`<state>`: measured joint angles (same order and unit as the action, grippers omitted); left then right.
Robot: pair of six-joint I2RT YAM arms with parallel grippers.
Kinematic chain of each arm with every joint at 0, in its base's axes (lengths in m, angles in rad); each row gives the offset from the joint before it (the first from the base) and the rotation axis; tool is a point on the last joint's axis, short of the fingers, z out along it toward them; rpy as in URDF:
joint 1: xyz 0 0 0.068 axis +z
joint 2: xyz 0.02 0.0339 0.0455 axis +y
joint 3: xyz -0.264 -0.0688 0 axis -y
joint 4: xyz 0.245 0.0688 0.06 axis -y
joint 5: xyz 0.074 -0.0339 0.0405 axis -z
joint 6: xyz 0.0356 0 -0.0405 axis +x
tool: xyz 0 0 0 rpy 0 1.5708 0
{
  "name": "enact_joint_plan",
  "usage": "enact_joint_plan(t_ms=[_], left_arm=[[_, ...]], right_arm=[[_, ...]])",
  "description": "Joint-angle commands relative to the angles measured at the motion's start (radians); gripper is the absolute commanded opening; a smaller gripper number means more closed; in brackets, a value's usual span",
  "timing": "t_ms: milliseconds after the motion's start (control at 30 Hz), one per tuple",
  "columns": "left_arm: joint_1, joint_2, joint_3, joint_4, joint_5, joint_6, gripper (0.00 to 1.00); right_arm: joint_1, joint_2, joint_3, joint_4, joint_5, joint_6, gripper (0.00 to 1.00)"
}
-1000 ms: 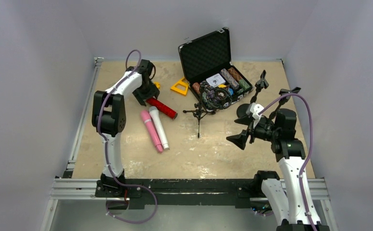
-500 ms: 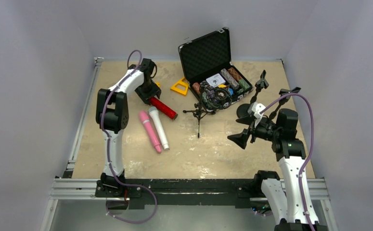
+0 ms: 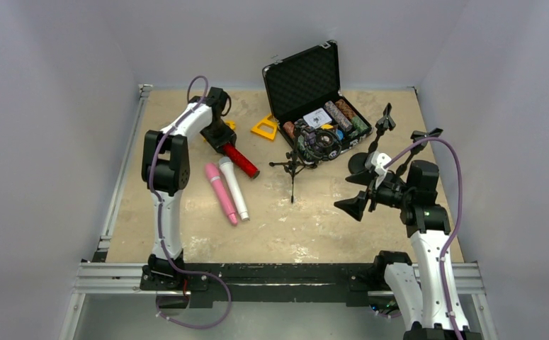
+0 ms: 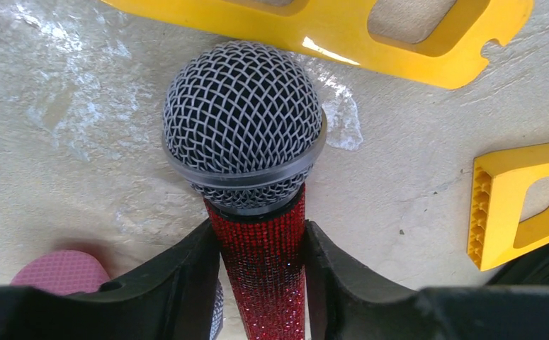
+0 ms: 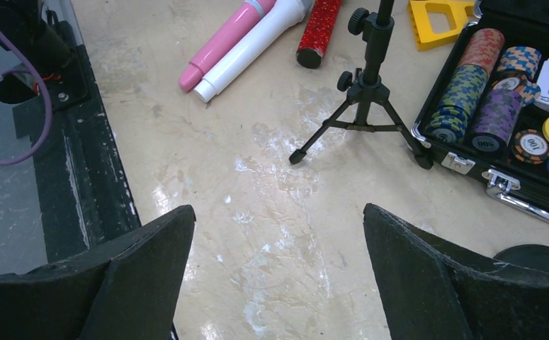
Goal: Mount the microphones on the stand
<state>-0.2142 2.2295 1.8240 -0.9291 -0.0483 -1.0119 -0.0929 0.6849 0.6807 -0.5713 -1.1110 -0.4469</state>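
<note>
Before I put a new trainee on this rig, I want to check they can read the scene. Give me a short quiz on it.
1. True or false: the right gripper holds a microphone.
2. Which microphone sits between the left gripper's fingers? A pink, B white, C red.
3. Fill in: the stand is next to the open ____.
Key: 1 false, it is open and empty. 2 C, the red microphone, gripped just below its mesh head. 3 case.
</note>
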Motion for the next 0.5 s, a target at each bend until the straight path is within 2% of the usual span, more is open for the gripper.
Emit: enact_joint_plan(t_ms=[0, 233, 467], left_arm=[[0.006, -0.009, -0.022, 0.066, 0.042, 0.004, 0.33], [0.006, -0.106, -0.029, 0.184, 0.094, 0.053, 0.00], [0.006, -0.242, -0.030, 0.297, 0.180, 0.103, 0.00]], right_arm=[[-0.007, -0.013, 0.044, -0.018, -0.064, -0.022, 0.92], [-0.009, -0.015, 0.044, -0.027, -0.077, -0.035, 0.92], [-0.011, -0.019, 0.044, -0.044, -0.093, -0.059, 0.92]])
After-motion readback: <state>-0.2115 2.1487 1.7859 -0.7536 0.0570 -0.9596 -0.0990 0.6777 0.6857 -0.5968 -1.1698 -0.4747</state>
